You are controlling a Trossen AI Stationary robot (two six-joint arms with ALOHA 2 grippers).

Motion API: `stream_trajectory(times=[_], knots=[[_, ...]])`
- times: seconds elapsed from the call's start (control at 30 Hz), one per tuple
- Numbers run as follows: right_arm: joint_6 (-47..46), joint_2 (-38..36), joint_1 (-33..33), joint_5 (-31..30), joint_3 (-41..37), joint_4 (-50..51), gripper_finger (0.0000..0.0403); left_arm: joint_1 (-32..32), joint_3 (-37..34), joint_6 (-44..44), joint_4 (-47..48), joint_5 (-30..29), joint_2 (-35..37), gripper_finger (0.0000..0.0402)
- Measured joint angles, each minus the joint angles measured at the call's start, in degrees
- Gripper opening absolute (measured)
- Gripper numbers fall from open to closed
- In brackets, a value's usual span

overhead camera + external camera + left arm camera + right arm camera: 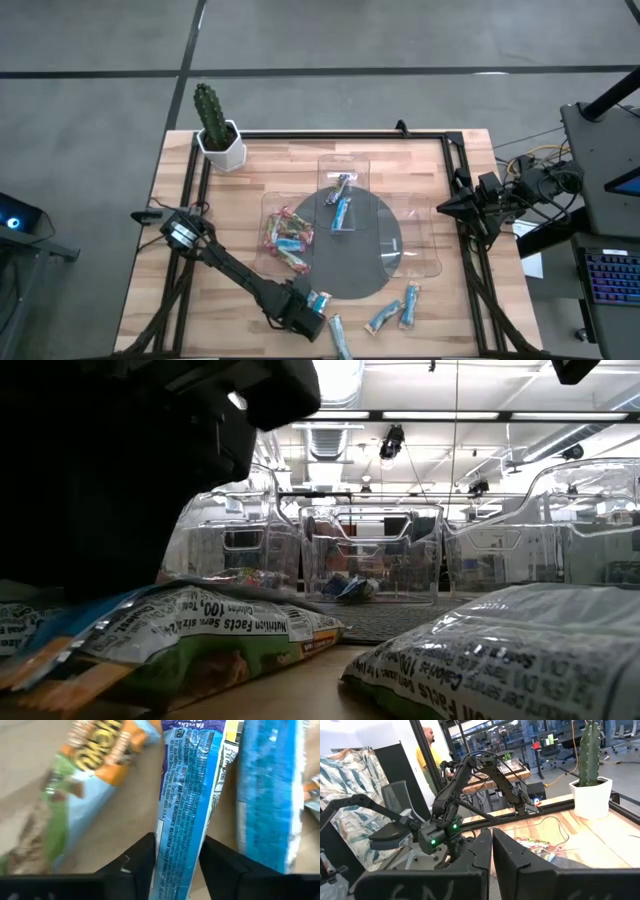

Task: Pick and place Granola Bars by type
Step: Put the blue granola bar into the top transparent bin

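Observation:
My left gripper [308, 312] is near the table's front edge, pointing down, with its fingers closed on a blue granola bar [187, 795]. In the high view this bar [320, 300] shows beside the gripper. A second blue bar [270, 795] and an orange-and-green bar [75, 795] lie flat on the wood on either side of it. More bars [383, 318] lie to the right. My right gripper [491, 852] waits shut at the table's right edge [445, 207], pointing level. My left gripper pinches the blue bar by its two long edges [165, 855] between its two fingers. The fingers come from above, point down and lie across the bar. The bar lies level between its neighbours; whether it is off the wood I cannot tell.
Three clear trays stand around a grey round mat [350, 265]: a far one [345, 165] with blue bars, a left one [268, 205] with red-orange bars, and a right one [420, 250]. A potted cactus [218, 135] stands at the far left corner. A black frame [330, 134] borders the table.

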State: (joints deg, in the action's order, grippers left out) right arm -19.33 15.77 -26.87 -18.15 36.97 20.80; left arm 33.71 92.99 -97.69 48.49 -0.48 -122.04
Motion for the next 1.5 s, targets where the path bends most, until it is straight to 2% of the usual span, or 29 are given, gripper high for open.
stream_trajectory(times=[0.33, 0.57, 0.77, 0.9, 1.1, 1.27, 1.5], knots=[[0.04, 0.00, 0.02, 0.00, 0.00, 0.06, 0.0009, -0.04, 2.19, 0.16, -0.07, 0.16, 0.00, 0.0065], [0.04, 0.00, 0.01, 0.01, 0.00, 0.24, 0.0009, -0.04, 6.36, 2.13, 3.09, 0.23, 0.09, 0.0058], [0.04, 0.00, 0.01, 0.02, 0.00, 0.26, 0.0009, -0.29, 14.26, 5.89, 12.08, -0.34, 0.13, 0.0057], [0.04, 0.00, 0.01, 0.02, 0.00, 0.28, 0.0009, -1.10, 21.44, 8.88, 18.83, -3.15, 0.15, 0.0057], [0.04, 0.00, 0.00, 0.02, 0.00, 0.28, 0.0009, -2.98, 33.53, 12.75, 31.48, -11.70, 0.26, 0.0057], [0.04, 0.00, 0.01, 0.02, 0.00, 0.28, 0.0009, -5.56, 40.73, 16.22, 40.66, -18.88, 0.26, 0.0057], [-0.03, 0.00, 0.01, 0.02, 0.00, 0.22, 0.0009, -14.06, 40.89, 26.35, 38.56, -20.03, 2.21, 0.0057]])
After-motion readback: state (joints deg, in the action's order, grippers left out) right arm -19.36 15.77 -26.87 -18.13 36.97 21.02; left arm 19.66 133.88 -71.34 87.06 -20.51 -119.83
